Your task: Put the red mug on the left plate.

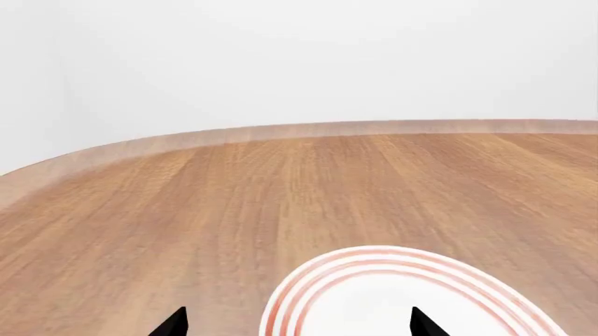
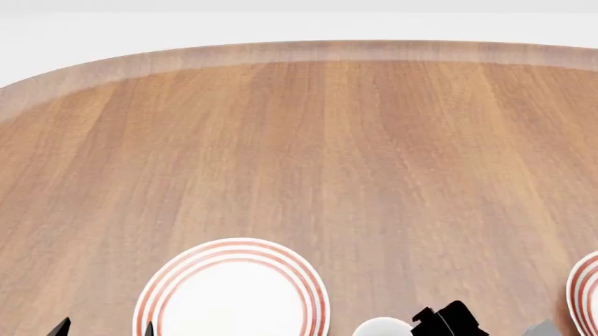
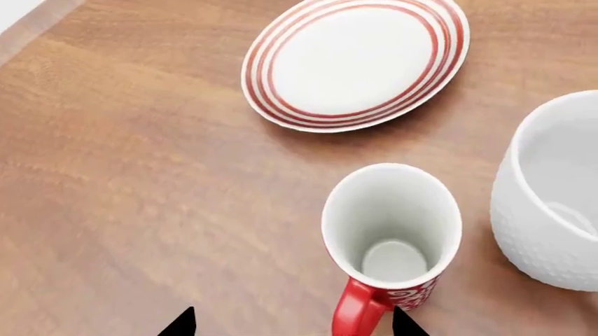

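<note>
Presently catalogued, left to right across the head view:

Left claw (image 2: 103, 329): two dark fingertips only, at the near edge of the counter (image 2: 309, 154), spread apart, nothing between them. One fingertip (image 2: 61, 327) over bare wood, the other at the rim of the left plate (image 2: 232, 290). Same seen in the left wrist view: tips of the left claw (image 1: 297, 323) parted, one tip over wood, the other over the white centre of the plate (image 1: 393, 280).

Left plate: round, white, concentric red rings at the rim. Flat on the wood, near edge of the counter, bare.

Red mug (image 3: 393, 241): upright on the counter, white inside, red loop handle, white pattern on the red wall. Apart from the left plate (image 3: 355, 63), well short of its rim, bare wood between. Visible in the head view as a white rim only (image 2: 383, 327), just right of the plate.

Right claw (image 3: 291, 323): two dark tips parted, not gripping. One fingertip (image 3: 179, 324) over bare wood, the other just beside the mug's handle; contact not discernible. Dark wrist body (image 2: 449, 320) low in the head view, just right of the mug.

White mug (image 3: 551, 196): larger, textured wall, upright, near the red mug, not touching.

Second ringed plate (image 2: 587, 294): partial, at the right edge.
</note>
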